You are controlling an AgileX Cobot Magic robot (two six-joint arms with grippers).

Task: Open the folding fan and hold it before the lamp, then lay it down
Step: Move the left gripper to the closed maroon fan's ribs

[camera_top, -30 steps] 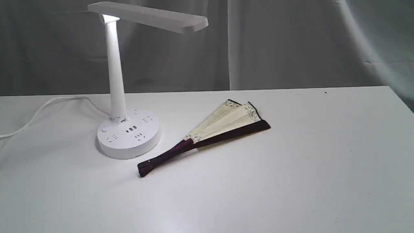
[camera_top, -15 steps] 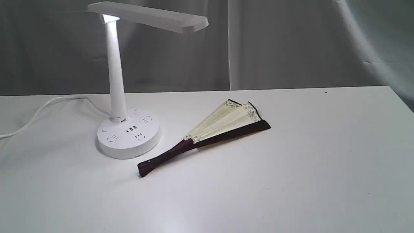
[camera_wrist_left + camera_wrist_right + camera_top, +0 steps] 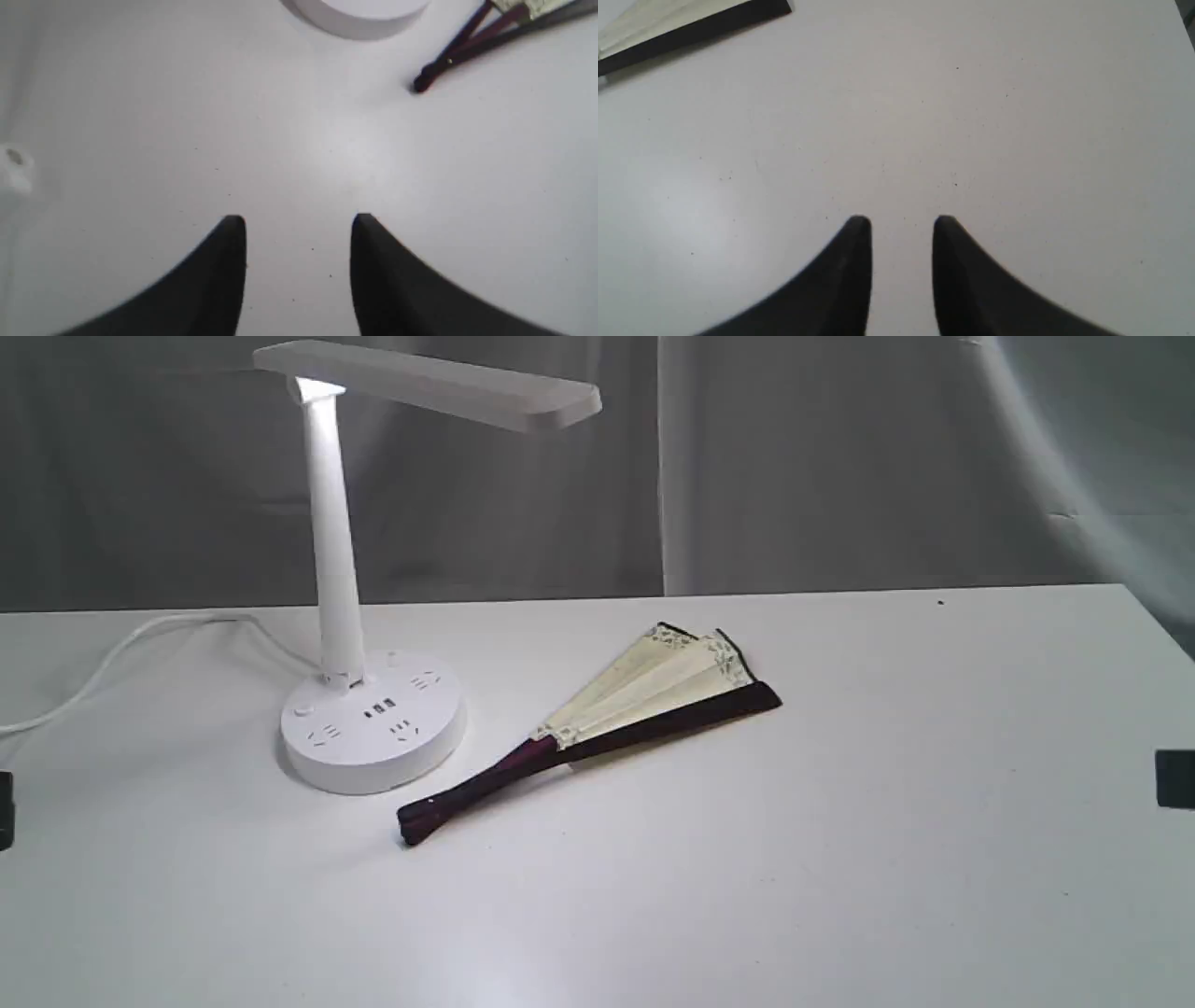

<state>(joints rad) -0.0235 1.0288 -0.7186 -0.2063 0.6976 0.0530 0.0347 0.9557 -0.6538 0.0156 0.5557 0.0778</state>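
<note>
On the table, folding fan near lamp, cord behind, left hand, right hand parted, apparently empty.

The lamp shows only its base's rim — the folding fan runs off both wrist views' edges.

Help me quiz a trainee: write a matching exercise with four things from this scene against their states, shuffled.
Things:
1. folding fan
2. lamp
3. left gripper
4. cord

States:
A. fingers apart, holding nothing
B. trails away from the round base
C. lying flat, barely spread
D. standing upright

Pairs: 1-C, 2-D, 3-A, 4-B
</note>
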